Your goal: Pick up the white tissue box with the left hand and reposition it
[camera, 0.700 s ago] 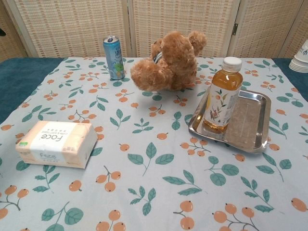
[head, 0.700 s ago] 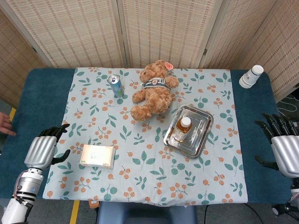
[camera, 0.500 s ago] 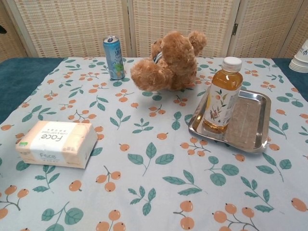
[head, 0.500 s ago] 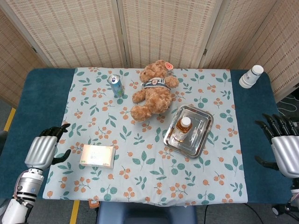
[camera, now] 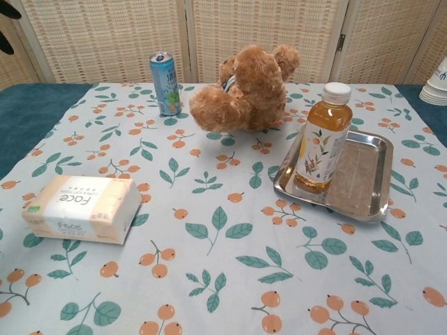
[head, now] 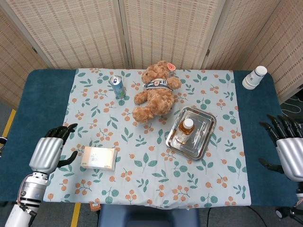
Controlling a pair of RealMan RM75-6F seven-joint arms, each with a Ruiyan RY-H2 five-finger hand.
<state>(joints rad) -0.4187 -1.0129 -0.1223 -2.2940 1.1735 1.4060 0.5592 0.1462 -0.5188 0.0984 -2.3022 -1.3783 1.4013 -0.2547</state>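
Tissue box, soft rectangular pack, flat on floral cloth; left hand, ribbed silver back, dark fingers spread, just beside it; right hand fingers spread, empty

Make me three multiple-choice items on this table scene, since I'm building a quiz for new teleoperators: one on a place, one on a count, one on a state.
1. Where does the bottle stand?
A. in the tray
B. beside the can
C. on the tissue box

2. How many cans are on the cloth?
A. none
B. one
C. three

3. What is the left hand doing?
A. gripping the tissue box
B. pressing the bear
C. holding nothing, left of the tissue box

Answers:
1 A: the bottle sits inside the tray's rim.
2 B: only one blue can shows, near the bear.
3 C: a gap of cloth separates the fingers from the box.
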